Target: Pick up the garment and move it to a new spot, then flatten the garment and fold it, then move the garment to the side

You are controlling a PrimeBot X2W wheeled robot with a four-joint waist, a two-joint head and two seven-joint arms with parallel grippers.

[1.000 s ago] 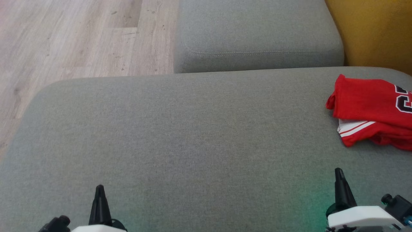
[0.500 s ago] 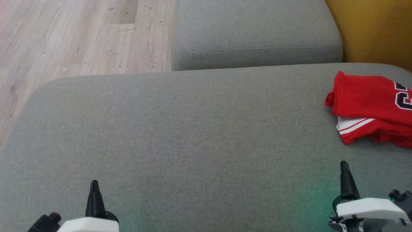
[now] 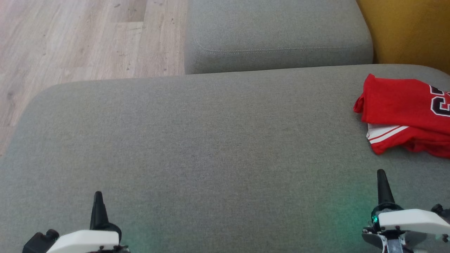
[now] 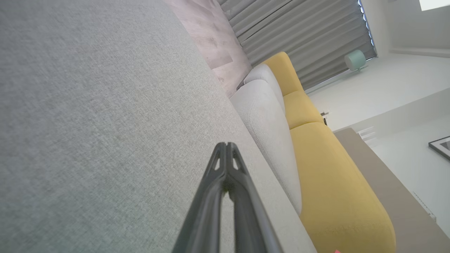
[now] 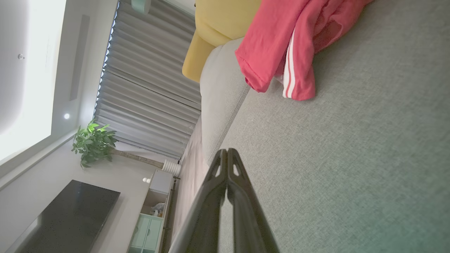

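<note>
The garment (image 3: 404,112), a red jersey with white stripes and dark numerals, lies folded at the far right of the grey sofa cushion (image 3: 211,140); it also appears in the right wrist view (image 5: 281,45). My right gripper (image 3: 381,174) hovers just in front of the garment, apart from it, fingers pressed together and empty (image 5: 227,153). My left gripper (image 3: 97,195) is low at the left over bare cushion, shut with nothing in it (image 4: 225,146).
A second grey cushion (image 3: 277,35) sits behind the big one. A yellow sofa part (image 3: 407,31) rises at the back right. Wooden floor (image 3: 81,38) lies beyond the cushion's left and far edge.
The head camera has drifted, shifting the scene slightly up the picture. Both grippers spread a little outward in the picture, still shut. The garment lies unmoved.
</note>
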